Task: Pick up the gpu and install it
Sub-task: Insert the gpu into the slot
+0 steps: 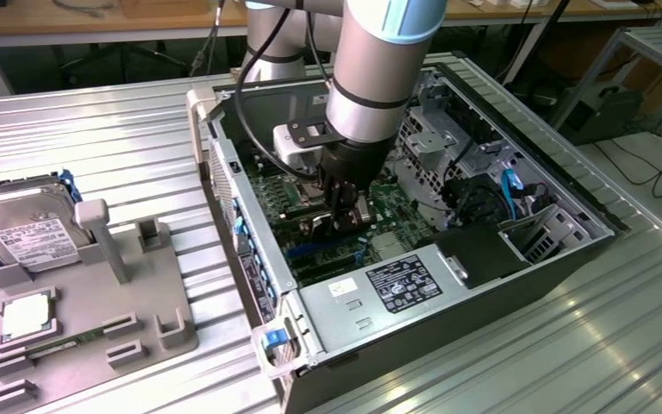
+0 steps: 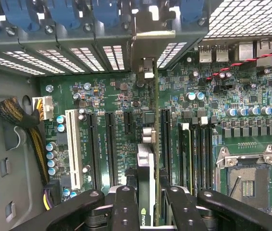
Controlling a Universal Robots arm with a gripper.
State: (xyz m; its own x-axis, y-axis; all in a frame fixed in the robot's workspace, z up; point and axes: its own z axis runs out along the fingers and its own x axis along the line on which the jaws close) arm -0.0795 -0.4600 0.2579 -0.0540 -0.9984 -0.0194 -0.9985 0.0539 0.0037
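My gripper (image 1: pixel 337 217) reaches down into the open computer case (image 1: pixel 230 194), over the green motherboard (image 1: pixel 391 207). It is shut on the gpu (image 1: pixel 340 228), a thin dark card held on edge. In the wrist view the black fingers (image 2: pixel 125 204) clamp both faces of the gpu (image 2: pixel 145 161). The card runs away from my gripper (image 2: pixel 146 195), between two long black slots (image 2: pixel 111 144). Its silvery bracket (image 2: pixel 148 50) lies against the case's rear slot openings. Whether its lower edge sits in a slot I cannot tell.
A bare CPU socket (image 2: pixel 249 180) and memory slots (image 2: pixel 198 154) lie beside the card, a white slot (image 2: pixel 72 144) and cable bundle (image 2: pixel 23 120) on the other side. A power supply (image 1: pixel 406 283) fills the case's near end. The grey fixture (image 1: pixel 135 302) holds a hard drive (image 1: pixel 27 231) and CPU chip (image 1: pixel 27 315).
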